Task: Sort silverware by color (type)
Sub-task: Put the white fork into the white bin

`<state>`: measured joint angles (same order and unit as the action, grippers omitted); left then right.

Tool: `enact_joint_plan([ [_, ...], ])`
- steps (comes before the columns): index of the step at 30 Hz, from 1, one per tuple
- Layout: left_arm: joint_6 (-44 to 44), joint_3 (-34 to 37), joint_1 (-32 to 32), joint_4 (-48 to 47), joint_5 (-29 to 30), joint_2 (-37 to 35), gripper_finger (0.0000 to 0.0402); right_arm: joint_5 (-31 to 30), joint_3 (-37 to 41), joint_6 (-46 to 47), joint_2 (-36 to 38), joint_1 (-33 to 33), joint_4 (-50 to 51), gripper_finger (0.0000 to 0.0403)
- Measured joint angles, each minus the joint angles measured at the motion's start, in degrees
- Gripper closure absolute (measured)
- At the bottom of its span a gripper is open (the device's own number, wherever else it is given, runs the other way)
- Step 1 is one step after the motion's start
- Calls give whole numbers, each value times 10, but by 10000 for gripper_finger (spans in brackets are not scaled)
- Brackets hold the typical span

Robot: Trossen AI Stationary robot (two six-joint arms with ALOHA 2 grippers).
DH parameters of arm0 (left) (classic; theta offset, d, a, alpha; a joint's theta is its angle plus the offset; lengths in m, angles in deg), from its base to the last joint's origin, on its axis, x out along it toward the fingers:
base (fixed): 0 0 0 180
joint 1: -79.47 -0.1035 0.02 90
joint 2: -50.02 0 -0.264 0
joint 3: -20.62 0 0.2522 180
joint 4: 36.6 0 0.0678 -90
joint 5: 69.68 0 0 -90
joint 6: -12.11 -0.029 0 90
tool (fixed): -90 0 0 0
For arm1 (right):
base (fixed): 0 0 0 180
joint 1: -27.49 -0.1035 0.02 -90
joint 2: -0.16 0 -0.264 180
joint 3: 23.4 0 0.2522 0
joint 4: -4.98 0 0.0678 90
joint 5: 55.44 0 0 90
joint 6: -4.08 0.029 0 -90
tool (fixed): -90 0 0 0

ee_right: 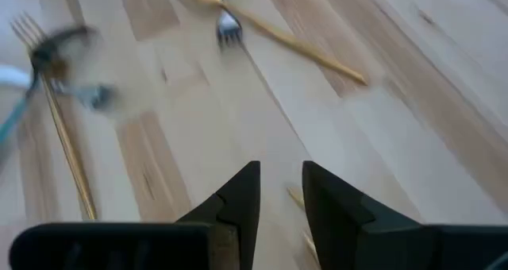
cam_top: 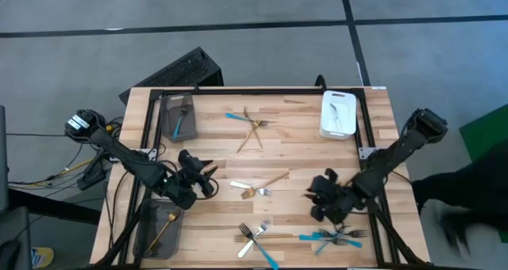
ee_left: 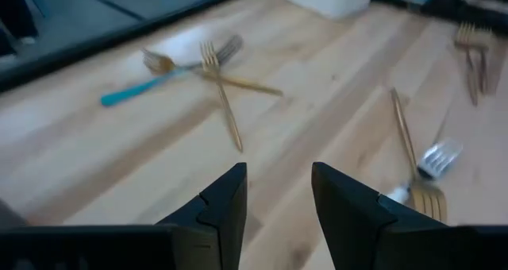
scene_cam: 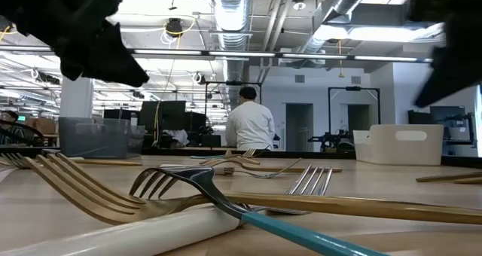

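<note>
Left side of the bench (cam_top: 302, 143): a grey tray (cam_top: 178, 116) sits at the far left corner holding one turquoise-handled piece (cam_top: 179, 124). A second grey tray (cam_top: 161, 227) at the near left corner holds a gold utensil (cam_top: 161, 231). The left claw (cam_top: 208, 177) hovers between these two trays, just inside the bench's left edge; its fingers (ee_left: 226, 206) stand parted with nothing between them.

Centre: near the far edge a turquoise-handled fork (cam_top: 236, 117) lies touching two crossed gold pieces (cam_top: 254, 131). At mid-bench a gold fork (cam_top: 268, 183) lies across a white-handled silver piece (cam_top: 244, 186). At the near edge a cluster of silverware (cam_top: 258, 238) lies overlapped: silver, gold and a turquoise handle.

Right side: a white tray (cam_top: 338, 113) at the far right corner holds silver pieces; their number cannot be told. The right claw (cam_top: 318, 198) hovers over bare wood near the right edge, fingers (ee_right: 238, 202) slightly apart and gripping a gold utensil. Just beside it, toward the near edge, turquoise-handled forks (cam_top: 329, 237) lie crossed in a small pile.
</note>
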<state>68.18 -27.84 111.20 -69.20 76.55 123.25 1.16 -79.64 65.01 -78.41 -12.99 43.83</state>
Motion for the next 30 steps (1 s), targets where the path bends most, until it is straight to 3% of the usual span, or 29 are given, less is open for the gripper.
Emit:
enact_joint_plan([
  [4, -37, 0, -6, 0, -54, 0, 272, 1, 0, -125, -47, 41, -127, 282],
  [10, -19, 0, -20, 5, -23, 0, 272, 10, 0, -296, -128, 127, -357, 282],
  [15, -19, 0, -25, 4, -25, 0, 272, 74, 0, -381, -191, 178, -467, 280],
  [17, -34, 0, -25, 5, -31, 0, 272, 82, -6, -410, -213, 185, -484, 273],
  [21, -91, 1, -34, 26, -95, 12, 272, 89, -45, -458, -251, 195, -499, 247],
  [27, -115, 0, -54, 67, -94, 19, 272, 143, -160, -517, -336, 241, -509, 213],
  [30, -116, 0, -59, 67, -91, 18, 272, 167, -225, -520, -383, 260, -463, 209],
])
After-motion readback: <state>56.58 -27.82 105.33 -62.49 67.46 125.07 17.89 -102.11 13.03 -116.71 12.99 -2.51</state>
